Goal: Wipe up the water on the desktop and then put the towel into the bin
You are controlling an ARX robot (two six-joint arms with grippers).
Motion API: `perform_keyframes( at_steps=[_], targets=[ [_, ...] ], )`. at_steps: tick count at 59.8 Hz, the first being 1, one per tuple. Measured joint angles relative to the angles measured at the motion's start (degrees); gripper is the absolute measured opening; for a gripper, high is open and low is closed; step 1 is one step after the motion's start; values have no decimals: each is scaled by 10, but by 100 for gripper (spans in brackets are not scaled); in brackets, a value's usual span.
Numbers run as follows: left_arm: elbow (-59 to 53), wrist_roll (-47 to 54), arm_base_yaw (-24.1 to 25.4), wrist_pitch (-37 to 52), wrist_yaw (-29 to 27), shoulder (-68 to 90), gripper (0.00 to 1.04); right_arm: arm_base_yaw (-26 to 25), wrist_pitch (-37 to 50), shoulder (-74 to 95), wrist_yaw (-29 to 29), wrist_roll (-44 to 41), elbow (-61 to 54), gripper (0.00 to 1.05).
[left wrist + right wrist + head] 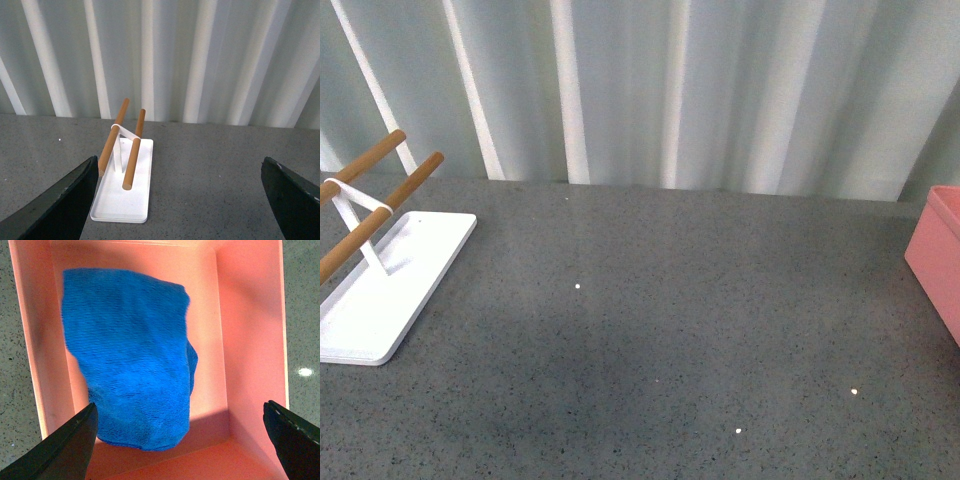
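The blue towel (130, 355) lies crumpled inside the salmon-pink bin (252, 340), seen from above in the right wrist view. My right gripper (180, 440) is open and empty, held above the bin with the towel free of its fingers. In the front view only a corner of the bin (938, 255) shows at the right edge; the towel is hidden there. The speckled grey desktop (670, 320) fills the front view. My left gripper (182, 200) is open and empty above the desktop (210, 175). Neither arm shows in the front view.
A white rack (380, 285) with two wooden rods stands at the desktop's left; it also shows ahead of my left gripper in the left wrist view (124, 185). A pale pleated curtain (670, 90) hangs behind the desktop's far edge.
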Motion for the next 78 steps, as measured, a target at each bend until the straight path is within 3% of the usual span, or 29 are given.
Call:
perform_keyframes(
  at_steps=[19,24,26,33,39,51,66,70,78],
  targets=[
    [0,0,0,0,0,0,98,0,3,0,-4,0,-1,98],
    [0,0,0,0,-2,0,98,-10,300,-34,-199,61,-142,82],
    [0,0,0,0,-2,0,98,-7,395,-46,-235,73,-195,77],
    [0,1,0,0,1,0,98,13,729,-85,-263,93,-344,57],
    [0,1,0,0,0,0,98,29,853,-148,-250,99,-402,39],
    [0,1,0,0,0,0,98,57,861,-228,-223,100,-504,3],
    [0,1,0,0,0,0,98,86,865,-329,-196,103,-600,3],
    [0,1,0,0,0,0,98,109,845,-359,-158,103,-624,3],
    [0,1,0,0,0,0,98,128,807,-420,-156,103,-639,3]
  ],
)
